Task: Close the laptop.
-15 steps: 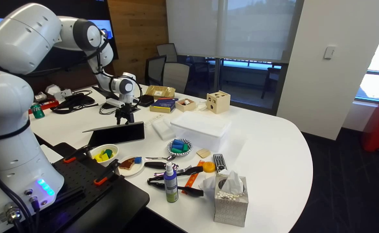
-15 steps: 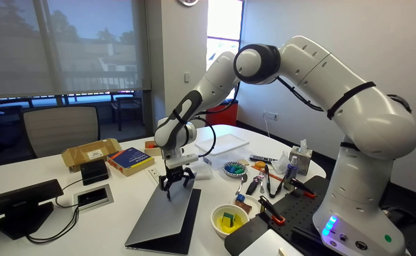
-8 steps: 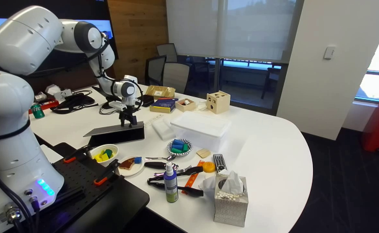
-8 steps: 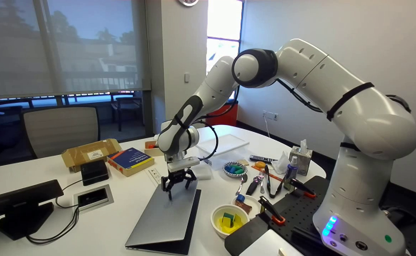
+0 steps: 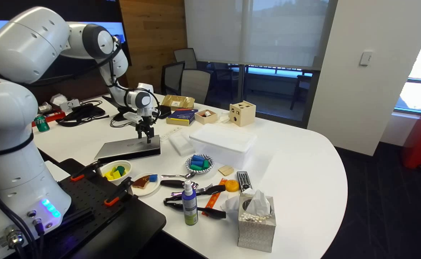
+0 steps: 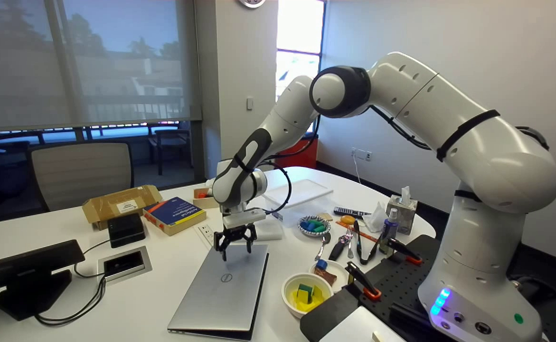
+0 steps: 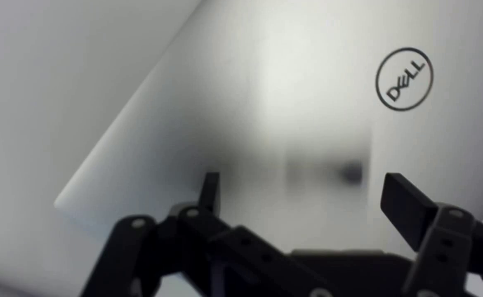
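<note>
The laptop [image 5: 129, 146] lies on the white table with its silver-grey lid lowered almost flat over the dark base. A narrow dark gap shows along its front edge. In an exterior view the laptop [image 6: 223, 297] shows a round logo on the lid. My gripper [image 6: 237, 254] is at the lid's far end, with its fingers spread and nothing between them. The gripper also shows in the other exterior angle [image 5: 145, 139], pointing down at the lid. In the wrist view the open fingers [image 7: 301, 175] are over the laptop lid [image 7: 319, 90]; whether the tips touch it I cannot tell.
A white bowl with yellow and green pieces [image 6: 289, 306] stands close beside the laptop. A plate [image 5: 146, 190], a patterned bowl [image 5: 190, 169] and a clear box with a white lid [image 5: 219, 144] lie further along. A blue book [image 6: 173, 211] and a black monitor [image 6: 31, 266] are on the other side.
The laptop lid has swung down from a raised tilt to nearly flat. My gripper has moved down with it and shifted slightly; its fingers stay spread.
</note>
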Tool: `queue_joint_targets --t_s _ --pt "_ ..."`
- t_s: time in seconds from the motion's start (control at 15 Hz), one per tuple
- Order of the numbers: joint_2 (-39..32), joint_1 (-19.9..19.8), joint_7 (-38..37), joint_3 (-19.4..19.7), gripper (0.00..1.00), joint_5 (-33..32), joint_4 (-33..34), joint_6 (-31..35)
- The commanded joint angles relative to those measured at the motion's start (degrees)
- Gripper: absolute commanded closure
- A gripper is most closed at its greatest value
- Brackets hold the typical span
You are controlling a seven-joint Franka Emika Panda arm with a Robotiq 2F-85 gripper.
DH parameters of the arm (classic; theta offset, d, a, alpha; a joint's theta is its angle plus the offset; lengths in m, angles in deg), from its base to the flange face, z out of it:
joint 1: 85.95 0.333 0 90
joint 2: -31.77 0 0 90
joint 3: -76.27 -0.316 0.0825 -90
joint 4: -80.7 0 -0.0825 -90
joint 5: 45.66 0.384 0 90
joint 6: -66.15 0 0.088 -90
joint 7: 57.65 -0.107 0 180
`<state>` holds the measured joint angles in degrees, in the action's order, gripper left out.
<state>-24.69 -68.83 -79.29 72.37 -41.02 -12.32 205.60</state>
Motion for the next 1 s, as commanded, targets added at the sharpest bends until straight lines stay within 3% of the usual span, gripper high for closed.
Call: queue_joint_targets --t_s 0.0,0.27,0.47,0.93 --pt "10.35 1.74 -0.85 1.86 0.0 -1.84 -6.63 -0.24" --pt "20.99 3.77 -2.32 3.82 0.0 -6.01 -11.21 -4.27" --pt "28.28 3.38 -1.36 3.14 0.0 -8.38 -14.25 -8.42" --pt "35.76 0.94 0.84 0.65 0.0 -8.62 -17.72 -9.89"
